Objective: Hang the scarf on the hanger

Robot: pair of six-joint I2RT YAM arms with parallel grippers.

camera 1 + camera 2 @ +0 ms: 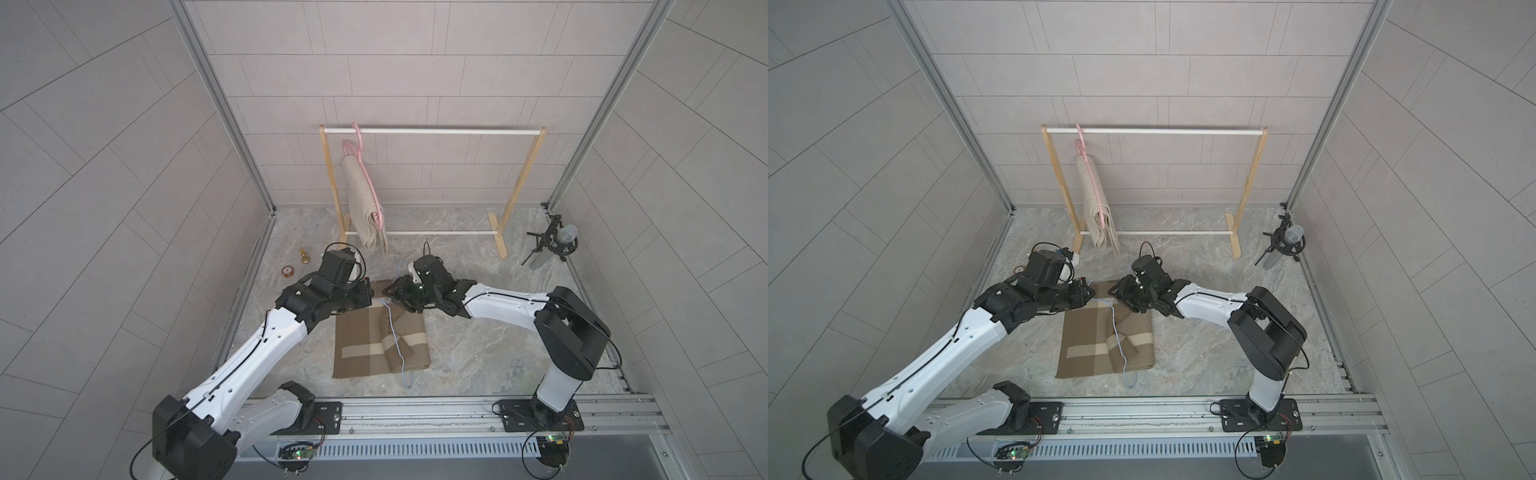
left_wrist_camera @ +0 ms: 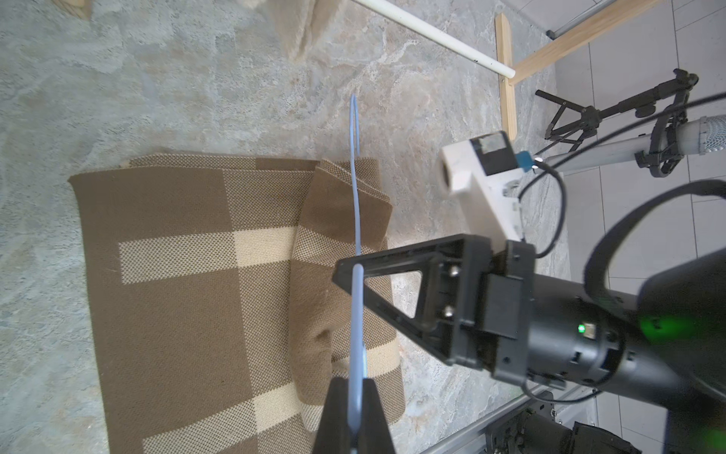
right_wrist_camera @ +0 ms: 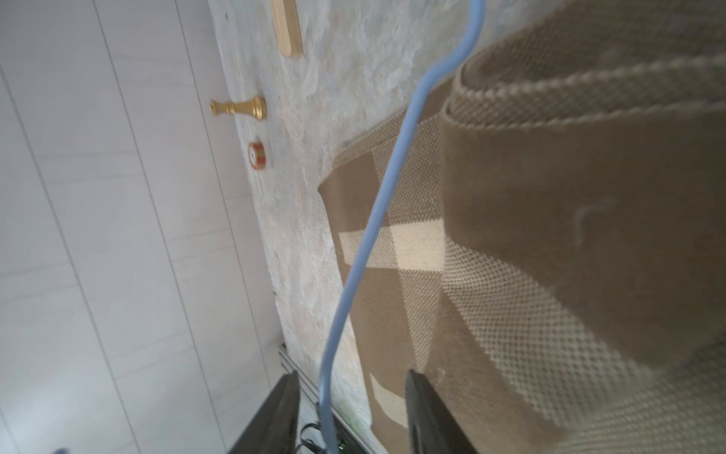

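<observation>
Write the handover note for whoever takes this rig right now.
Left hand: shut on the blue hanger.
Right hand: open, straddling the same wire, not clamping it.
Brown checked scarf: folded on the table, under the hanger.
Done: hanger gripped.
Left to do: drape the scarf over the hanger, then hook it on the rack.

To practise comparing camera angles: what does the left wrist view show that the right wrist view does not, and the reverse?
Only the left wrist view: the microphone and the rack's white rail. Only the right wrist view: the gold chess piece and the red-rimmed disc. Both: the blue hanger and the brown checked scarf.
</observation>
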